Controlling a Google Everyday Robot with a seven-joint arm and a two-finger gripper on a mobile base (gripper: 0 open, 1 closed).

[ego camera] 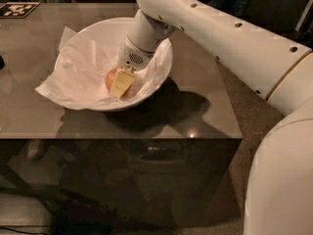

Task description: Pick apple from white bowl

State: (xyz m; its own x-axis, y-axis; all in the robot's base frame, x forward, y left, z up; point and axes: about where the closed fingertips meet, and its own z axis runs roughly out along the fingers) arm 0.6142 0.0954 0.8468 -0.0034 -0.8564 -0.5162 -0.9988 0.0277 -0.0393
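**Apple**: red-orange, low inside the white bowl, in the bowl's near-right part. Only its left flank shows, and the gripper covers the rest. It rests on the crumpled tissue paper that lines the bowl.

**Gripper**: down inside the bowl. Its pale yellowish end lies across the front of the apple and points toward the bowl's near wall. It appears to touch the apple, though the contact itself is hidden from this angle. Grip state: cannot tell. Whether it is released or clenched on the fruit does not show here. Directly above the yellowish end is a grey perforated wrist housing, over the middle of the bowl.

**Tissue paper**: white and creased. It spills over the bowl's left rim. One corner stands up at the far left, and a broad flap lies out on the worktop at the near left.

**White bowl**: wide, shallow and upright. It stands on the worktop left of centre, close to the front edge. A dark shadow lies on the surface to the right of the bowl.

**Arm**: white, with a row of small dark holes. It comes in from the right, passes above the bowl's far-right rim and bends down into the bowl. An orange ring marks a joint at the right edge. The robot's white body fills the lower right corner.

**Worktop**: brown and glossy, with a small glint near the front edge. A black-and-white marker tag lies flat at the far-left corner, well apart from the bowl.
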